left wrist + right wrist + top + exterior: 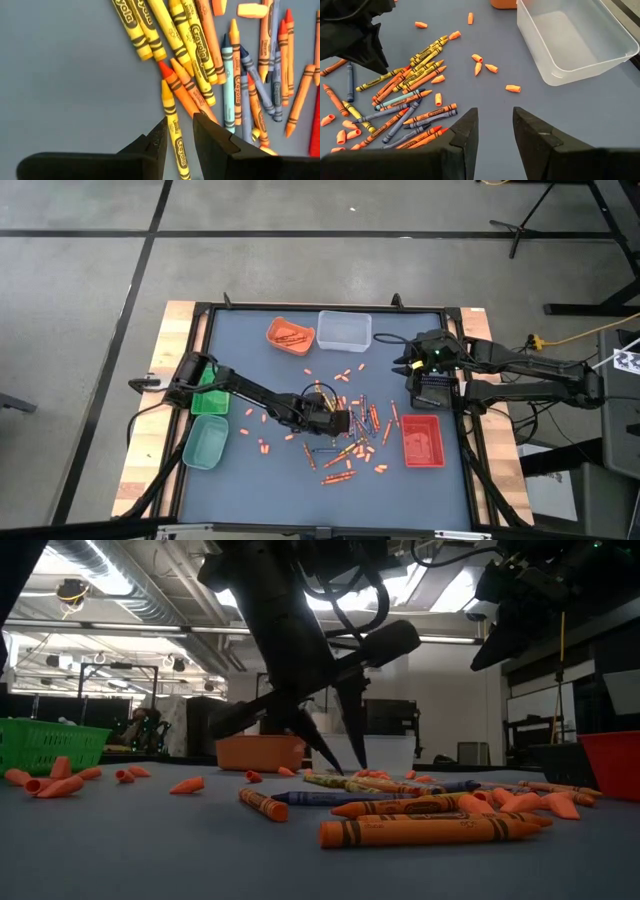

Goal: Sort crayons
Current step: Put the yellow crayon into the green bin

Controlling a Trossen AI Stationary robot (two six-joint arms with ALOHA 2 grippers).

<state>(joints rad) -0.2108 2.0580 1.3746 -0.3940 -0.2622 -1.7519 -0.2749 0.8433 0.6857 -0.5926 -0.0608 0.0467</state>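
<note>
Many crayons (352,432) lie loose in a heap on the blue-grey table top, in yellow, orange, red, blue and light blue (230,75). They also show in the right wrist view (405,95). My left gripper (180,120) points steeply down over the heap, open. One finger stands on each side of a single yellow crayon (172,125) that lies flat on the table; no touch shows. In the low view its fingertips (342,755) hang just over the crayons (420,810). My right gripper (495,117) waits open above the table's right side (405,365), holding nothing.
At the far edge stand an orange tray (290,335) and a clear tray (344,330). A green basket (210,398) and a green tray (205,442) are at the left, and a red tray (422,440) at the right. Short orange stubs (60,785) lie scattered around the heap.
</note>
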